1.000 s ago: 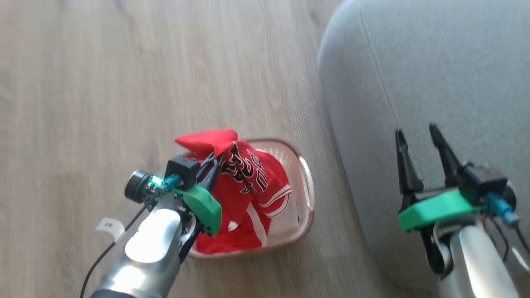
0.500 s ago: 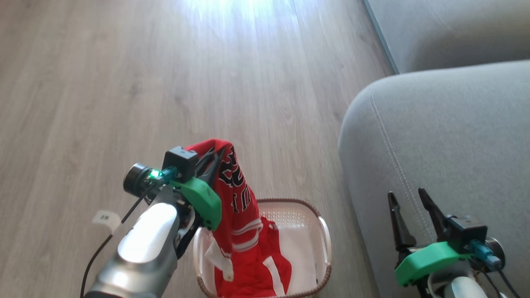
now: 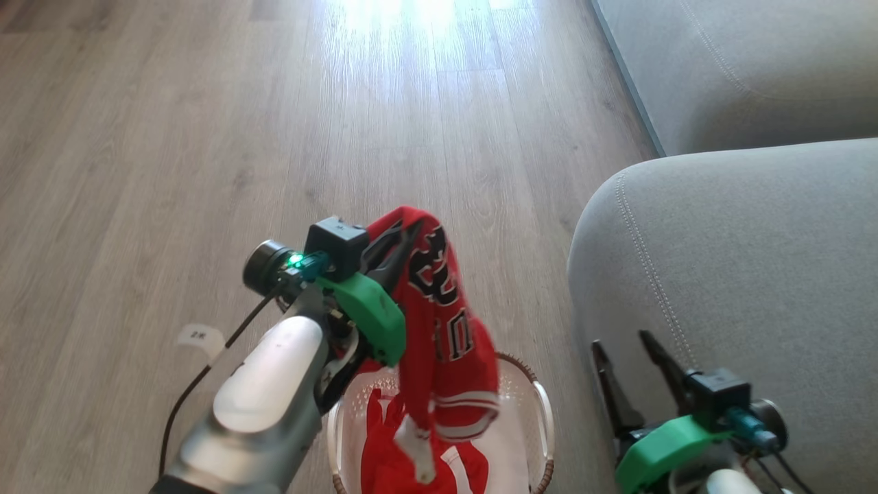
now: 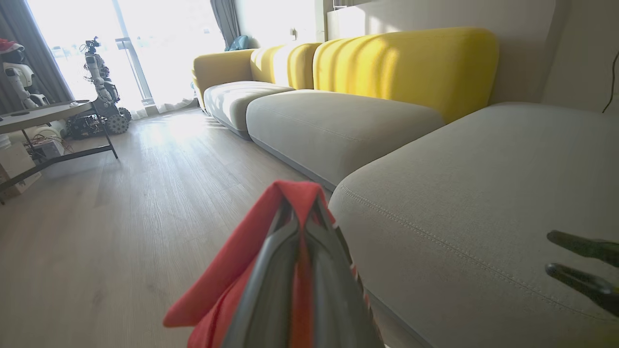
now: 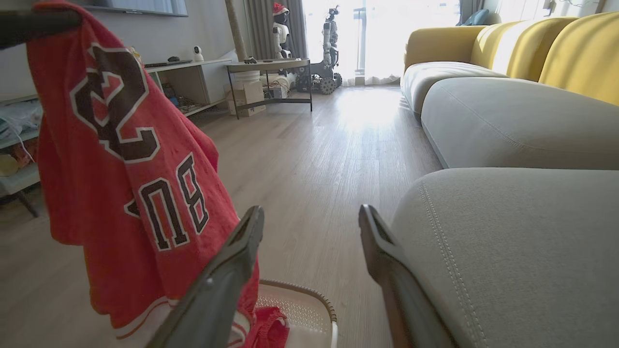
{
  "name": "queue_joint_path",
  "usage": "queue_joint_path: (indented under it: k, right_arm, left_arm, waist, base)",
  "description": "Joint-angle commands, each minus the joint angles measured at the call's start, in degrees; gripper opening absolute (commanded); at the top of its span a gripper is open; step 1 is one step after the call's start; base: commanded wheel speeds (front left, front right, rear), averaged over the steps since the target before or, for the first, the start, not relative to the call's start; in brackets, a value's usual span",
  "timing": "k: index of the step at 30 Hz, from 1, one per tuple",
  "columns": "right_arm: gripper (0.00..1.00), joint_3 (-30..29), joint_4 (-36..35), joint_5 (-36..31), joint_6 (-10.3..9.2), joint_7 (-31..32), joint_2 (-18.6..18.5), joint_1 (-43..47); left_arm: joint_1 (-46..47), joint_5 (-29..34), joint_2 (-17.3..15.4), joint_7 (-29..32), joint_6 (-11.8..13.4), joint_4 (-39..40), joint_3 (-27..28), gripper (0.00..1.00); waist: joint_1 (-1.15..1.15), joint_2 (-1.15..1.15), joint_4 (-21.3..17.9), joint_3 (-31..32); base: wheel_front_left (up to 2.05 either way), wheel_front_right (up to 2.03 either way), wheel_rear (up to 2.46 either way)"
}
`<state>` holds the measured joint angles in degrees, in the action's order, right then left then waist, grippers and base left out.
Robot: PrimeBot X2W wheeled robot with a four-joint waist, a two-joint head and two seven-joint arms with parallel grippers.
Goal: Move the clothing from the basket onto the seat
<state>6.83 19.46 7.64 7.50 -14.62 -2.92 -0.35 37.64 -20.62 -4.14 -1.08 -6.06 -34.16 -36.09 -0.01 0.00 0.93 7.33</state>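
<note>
We find the shiny red jersey (image 3: 446,322) hoisted higher over the cream plastic basket (image 3: 547,418), left fingers (image 3: 394,240) clenched on it, right fingers (image 3: 612,391) released; its hem may snag the rim.

The left forearm (image 3: 267,398) is glossy silver-white. Each wrist carries a bright green bracket (image 3: 367,315) and a black camera box (image 3: 336,243). The jaws are long, dark and tapering. A black cable (image 3: 186,394) bears a white tag (image 3: 199,337); a green light (image 3: 296,261) glows.
</note>
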Motion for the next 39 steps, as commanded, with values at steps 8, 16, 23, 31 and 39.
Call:
queue_joint_path:
  k: [8,16,23,31,39]
  right_arm:
    - [1.0,9.19,0.22,1.5,-0.01,-0.38,0.04,-6.31]
    - [1.0,15.76,4.61,2.32,-0.01,-0.38,0.04,-13.86]
    - [1.0,20.97,10.84,3.86,-0.01,-0.38,0.04,-18.36]
    - [0.58,22.03,15.44,5.22,-0.01,-0.38,0.04,-21.55]
    - [0.0,20.49,15.32,6.64,-0.01,-0.38,0.04,-22.58]
  left_arm:
    - [3.51,-2.78,0.6,1.93,0.28,7.77,0.35,0.0]
    - [5.39,-5.15,1.17,3.2,1.12,11.91,-2.94,0.0]
    - [7.21,-6.99,1.24,3.49,2.25,13.56,-6.02,0.0]
    - [9.05,-8.07,1.25,3.63,3.79,15.69,-8.62,0.0]
    - [7.76,-8.7,0.42,2.95,5.29,15.1,-7.94,0.0]
  waist:
    - [0.01,0.0,-0.02,0.57]
    - [0.01,0.0,1.45,1.1]
    - [0.01,0.0,3.69,1.29]
    - [0.01,0.0,6.03,1.02]
    - [0.01,0.0,6.0,0.4]
  base:
    - [0.0,0.0,0.0]
    - [0.0,0.0,0.0]
    - [0.0,0.0,0.0]
    - [0.0,0.0,0.0]
    - [0.0,0.0,0.0]
